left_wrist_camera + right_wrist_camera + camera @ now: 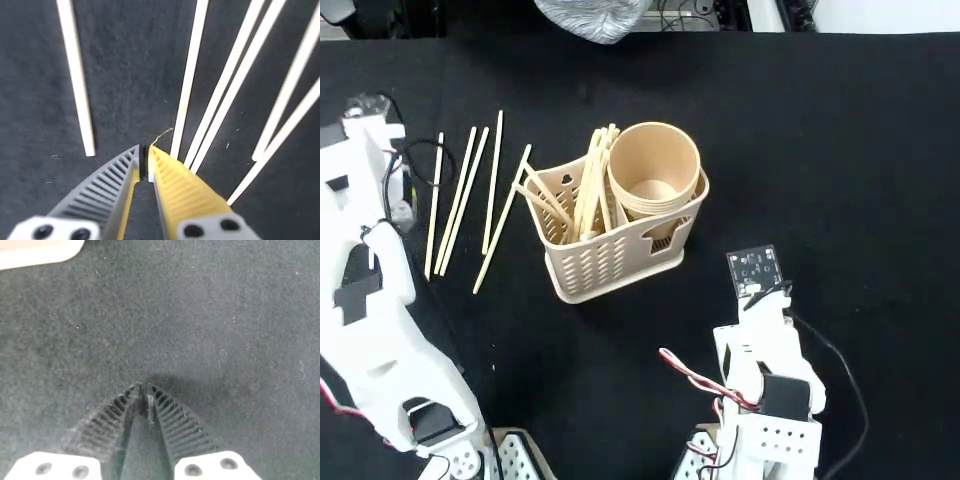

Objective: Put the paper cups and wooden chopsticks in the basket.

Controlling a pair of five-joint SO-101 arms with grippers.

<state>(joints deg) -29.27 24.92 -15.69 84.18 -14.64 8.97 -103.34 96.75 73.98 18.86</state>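
A beige slotted basket [582, 268] stands mid-table. Stacked paper cups [655, 165] fill one compartment and several wooden chopsticks [590, 185] stand in the other. More loose chopsticks [462, 200] lie on the black cloth beside the basket. My left gripper [145, 155] is shut on nothing, its tips just short of the near ends of these chopsticks [187, 85]. The white left arm [370, 300] runs along the table's left side. My right gripper [143, 396] is shut and empty over bare cloth. Its arm [760, 340] sits in front of the basket, whose base corner [40, 250] shows in the right wrist view.
One loose chopstick [502, 220] lies slanted with its far tip close to the basket's side. A crumpled grey thing [592, 15] lies at the table's back edge. Open black cloth [840, 180] stretches to the right of the basket.
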